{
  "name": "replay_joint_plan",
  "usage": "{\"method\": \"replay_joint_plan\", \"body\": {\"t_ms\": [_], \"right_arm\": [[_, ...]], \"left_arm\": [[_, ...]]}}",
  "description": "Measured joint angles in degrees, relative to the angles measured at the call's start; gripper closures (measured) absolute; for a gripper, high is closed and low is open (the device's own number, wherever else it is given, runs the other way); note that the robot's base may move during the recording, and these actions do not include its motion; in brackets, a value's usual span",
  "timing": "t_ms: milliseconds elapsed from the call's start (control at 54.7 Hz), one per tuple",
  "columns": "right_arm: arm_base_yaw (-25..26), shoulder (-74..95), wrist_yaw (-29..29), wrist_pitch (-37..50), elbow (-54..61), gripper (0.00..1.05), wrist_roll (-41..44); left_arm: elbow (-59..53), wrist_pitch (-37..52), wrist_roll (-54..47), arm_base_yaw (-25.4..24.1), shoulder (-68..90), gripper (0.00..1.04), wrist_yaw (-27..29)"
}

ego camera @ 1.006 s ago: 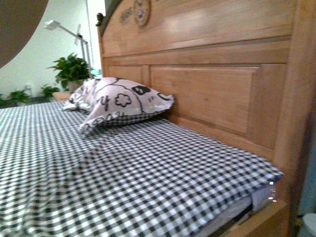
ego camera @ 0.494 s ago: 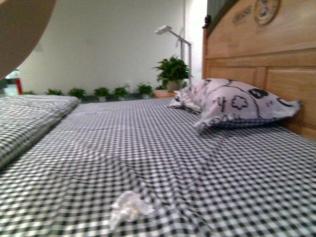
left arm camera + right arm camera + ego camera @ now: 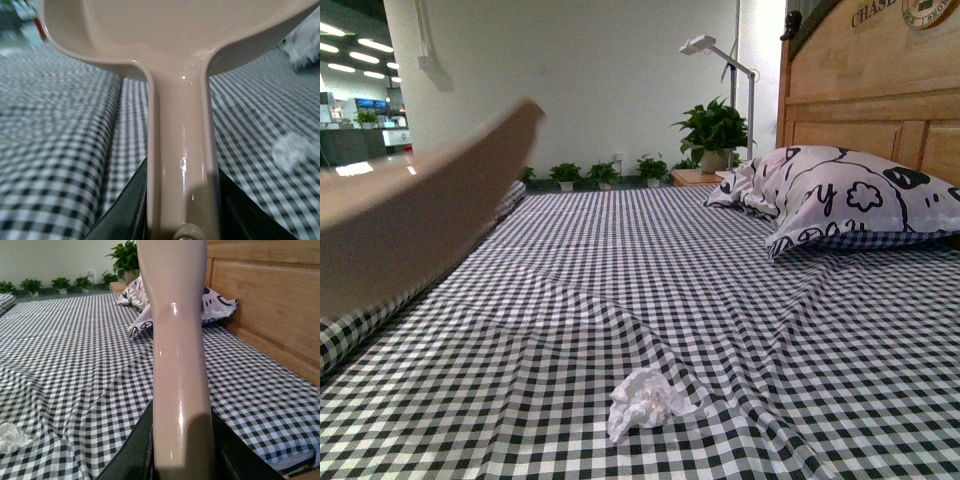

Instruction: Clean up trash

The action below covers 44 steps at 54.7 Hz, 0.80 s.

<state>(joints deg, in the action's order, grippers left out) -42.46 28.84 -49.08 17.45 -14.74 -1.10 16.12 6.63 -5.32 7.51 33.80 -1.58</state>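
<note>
Your trash (image 3: 645, 402), a white tissue wad, lies on the checked sheet (image 3: 620, 260) at 6 o'clock in the front view. The pillow (image 3: 850, 195) sits well apart, at 2 o'clock from it, beside the headboard (image 3: 860, 90). Your left gripper (image 3: 182, 172) has its jaws pinching the dustpan (image 3: 165, 30) by the handle; the pan shows blurred at 9 o'clock in the front view. Your right gripper (image 3: 181, 415) has its jaws pinching a beige handle (image 3: 177, 315).

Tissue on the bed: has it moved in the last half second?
No. The tissue lies by the same crease in the sheet, short of the pillow; only the camera has swung.
</note>
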Motion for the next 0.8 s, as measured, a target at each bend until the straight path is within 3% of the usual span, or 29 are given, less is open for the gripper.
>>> {"method": "replay_joint_plan", "body": {"t_ms": [183, 421, 804], "right_arm": [[0.04, 0.0, -0.2, 0.0, 0.0, 0.84, 0.0], [0.04, 0.0, -0.2, 0.0, 0.0, 0.84, -0.02], [0.04, 0.0, -0.22, 0.0, 0.0, 0.84, -0.02]], "left_arm": [[4.92, -9.7, -4.74, -0.68, 9.62, 0.77, -6.95], [12.07, -15.21, -15.5, -3.23, 16.79, 0.77, -14.01], [12.96, -25.0, -38.1, -10.71, 19.08, 0.77, -20.26]]}}
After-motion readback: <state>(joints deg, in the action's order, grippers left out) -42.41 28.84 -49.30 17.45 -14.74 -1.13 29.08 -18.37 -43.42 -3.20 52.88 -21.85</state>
